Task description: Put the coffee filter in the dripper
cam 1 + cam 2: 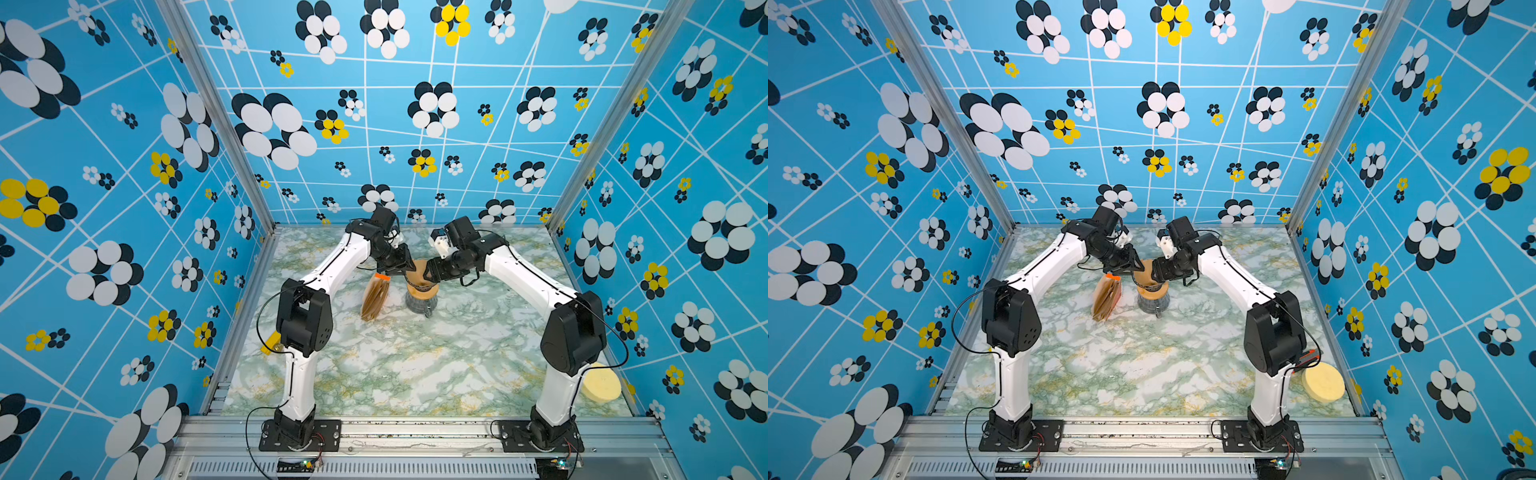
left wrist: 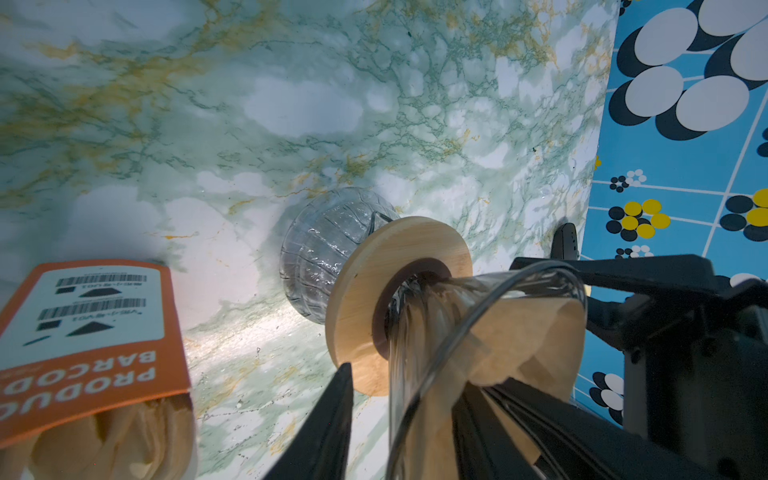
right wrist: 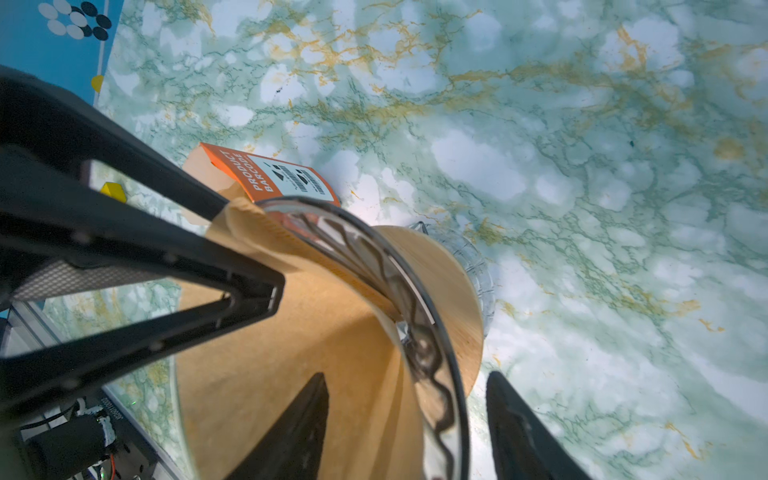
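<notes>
Two pincers: left pincer (image 1: 409,269), right pincer (image 1: 428,272). One dripper (image 3: 430,353), one filter (image 3: 270,374), one wooden ring (image 2: 357,291), one glass jug (image 2: 316,257), one filter packet (image 2: 91,332), one yellow disc (image 1: 600,388), one yellow block (image 1: 270,343).

Left fingers (image 2: 328,428), right fingers (image 3: 519,432), seemingly apart

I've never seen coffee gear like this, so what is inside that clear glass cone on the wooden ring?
A tan-brown paper coffee filter lines the clear ribbed glass dripper, its top edge rising above the rim. The paper covers the dripper's point, so that cannot be seen.
</notes>
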